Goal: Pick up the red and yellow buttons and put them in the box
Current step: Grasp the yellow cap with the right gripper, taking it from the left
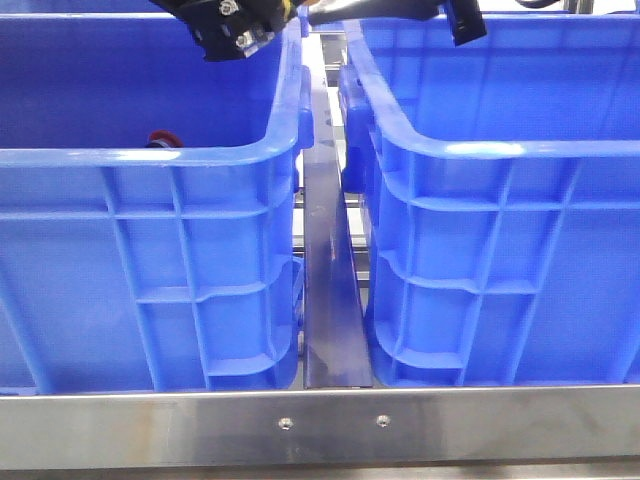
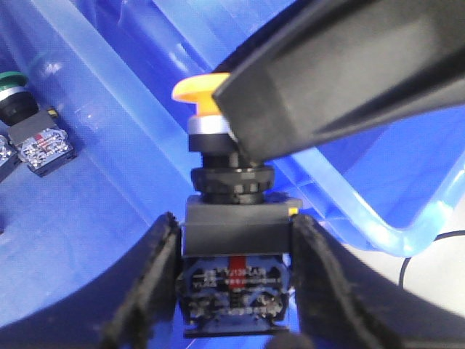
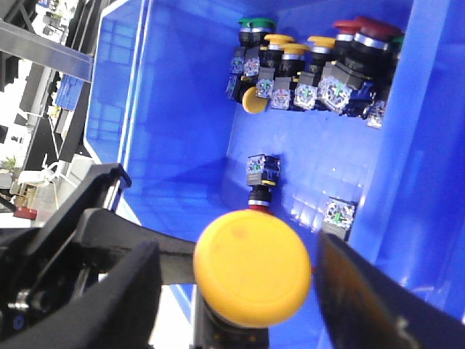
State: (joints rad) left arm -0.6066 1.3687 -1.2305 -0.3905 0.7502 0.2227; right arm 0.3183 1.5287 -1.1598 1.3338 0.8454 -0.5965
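My left gripper (image 2: 236, 236) is shut on the dark base of a yellow button (image 2: 231, 218), whose yellow cap (image 2: 197, 90) points away from the wrist. My right gripper (image 3: 240, 291) is open, with one finger on each side of that yellow cap (image 3: 252, 267) and a gap on both sides. One right finger (image 2: 349, 73) covers part of the cap in the left wrist view. Both grippers hang high over the two crates, left (image 1: 235, 35) and right (image 1: 462, 22). A red button (image 3: 260, 178) lies alone on the crate floor below, and another red cap (image 1: 163, 138) shows in the left crate.
Two large blue crates, left (image 1: 150, 155) and right (image 1: 500, 150), stand side by side with a metal rail (image 1: 330, 300) between them. A pile of red, yellow and green buttons (image 3: 312, 65) lies in one corner. A green button (image 2: 13, 91) lies on a crate floor.
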